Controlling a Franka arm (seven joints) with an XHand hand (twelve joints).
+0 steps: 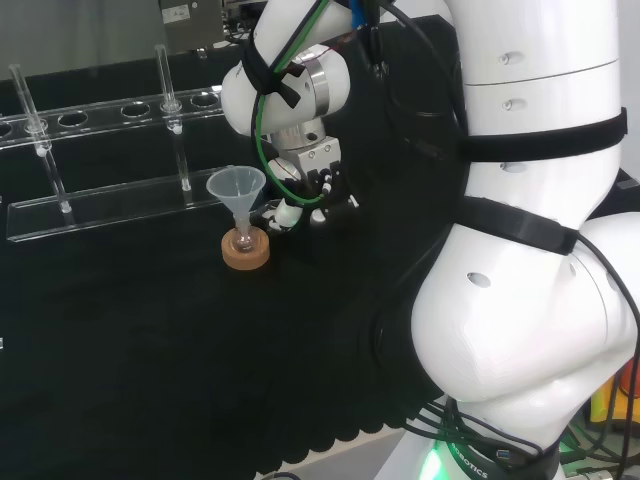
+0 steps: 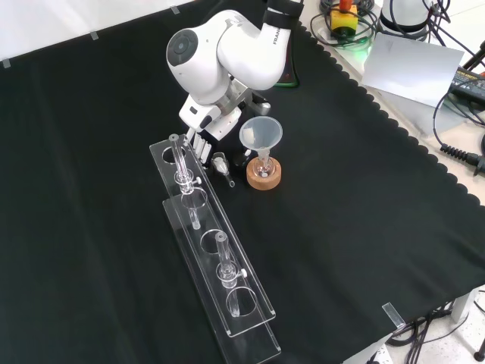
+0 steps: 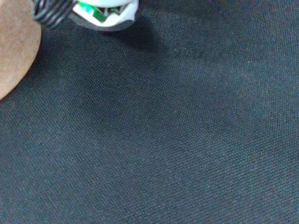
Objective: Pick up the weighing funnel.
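**A:** Nearest the front camera, what stands on the cloth (image 2: 91, 197)?

**B:** That is the near end of a long clear rack (image 2: 250, 307). In the front view it runs from the near right to the far left. Two pieces stand upright in it, a near tube (image 2: 226, 262) and a far tube (image 2: 179, 155)

**A:** And going right from the rack's far end?

**B:** Next comes the hand (image 2: 203, 130), low over the cloth under the arm's white link (image 2: 227, 49) and just beside the far tube. I cannot tell whether it is spread, pressed together or pinching anything

**A:** Where is the weighing funnel?

**B:** The weighing funnel (image 2: 221, 164) is the small clear piece just right of the hand, between the rack and the cork ring (image 2: 264, 177). Its short stem points toward the near side. It sits close under the hand, but I cannot tell whether the hand touches it or it lies free on the cloth

**A:** And farther right?

**B:** The funnel (image 2: 261, 133) stands mouth up with its stem in a small flask (image 2: 264, 161) on the cork ring, just right of the weighing funnel. In the head view the rack lies left of this funnel and the hand just right of it. The wrist view has the cork ring's edge close by, with bare cloth beside it
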